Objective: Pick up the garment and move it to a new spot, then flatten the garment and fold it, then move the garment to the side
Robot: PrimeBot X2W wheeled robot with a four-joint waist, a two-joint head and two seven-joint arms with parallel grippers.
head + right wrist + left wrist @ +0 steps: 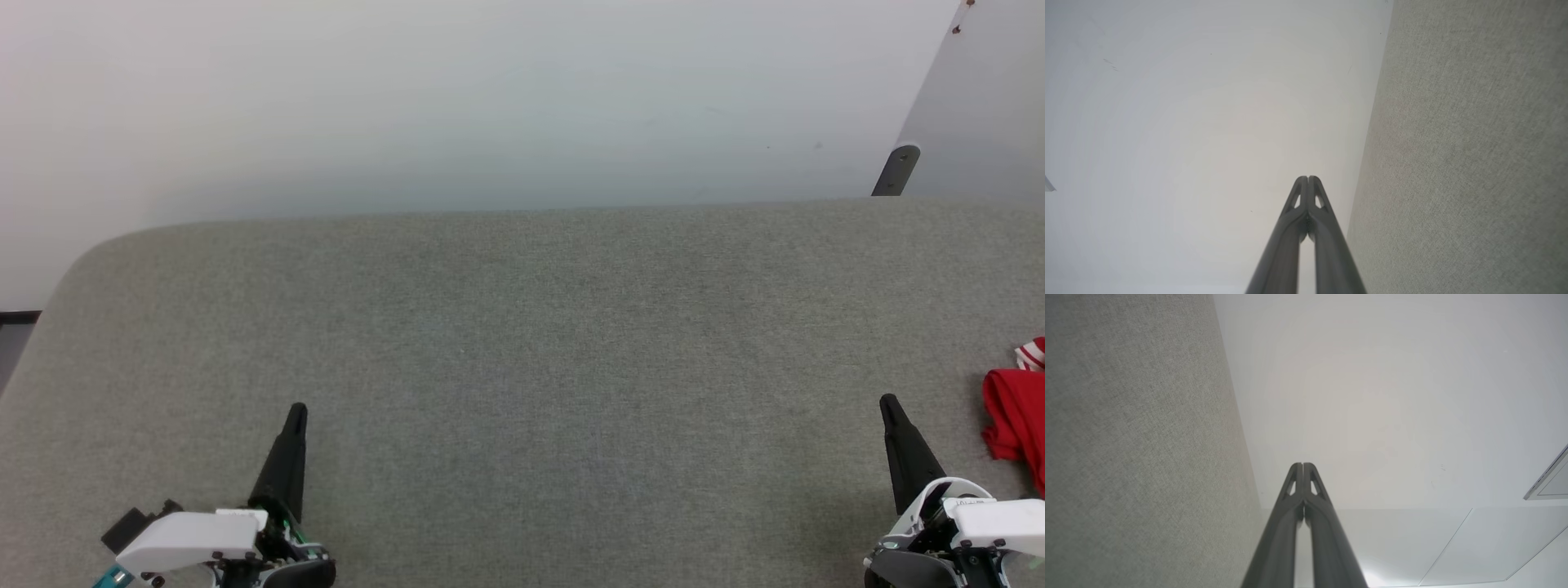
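Leftward first: left gripper (296, 411) low in the near-left corner of the head view, white wrist housing behind it, dark fingers pressed together into one spike, clamped on nothing, pointing up the view over the grey cloth surface (522, 343). Confirmed from the left wrist view: both fingers (1286, 531) meeting along their length, tips touching, grey weave running down one side, white wall (1372, 396) on the other, and the corner of a light framed panel (1549, 479) at the far edge. Across the middle of the head view, grey textile from a rounded left corner all the way to the right edge, backed by a white wall. Up at the top right, a slanted pale board (980, 98) with a dark bracket-like piece (896, 170) at its foot, just behind the surface's back edge. Lower right: right gripper (890, 404), likewise closed to a single point and holding nothing, white housing at the bottom of the picture. Same story from the right wrist view: fingers shut tip to tip, grey cloth alongside, white wall beyond. Furthest right, the garment (1015, 425), bunched in a bright red heap on the grey surface, cut off by the picture's edge, a scrap of red-and-white striped trim poking out at its top; near the right gripper on its outer side, apart from the fingers, touched by neither arm.
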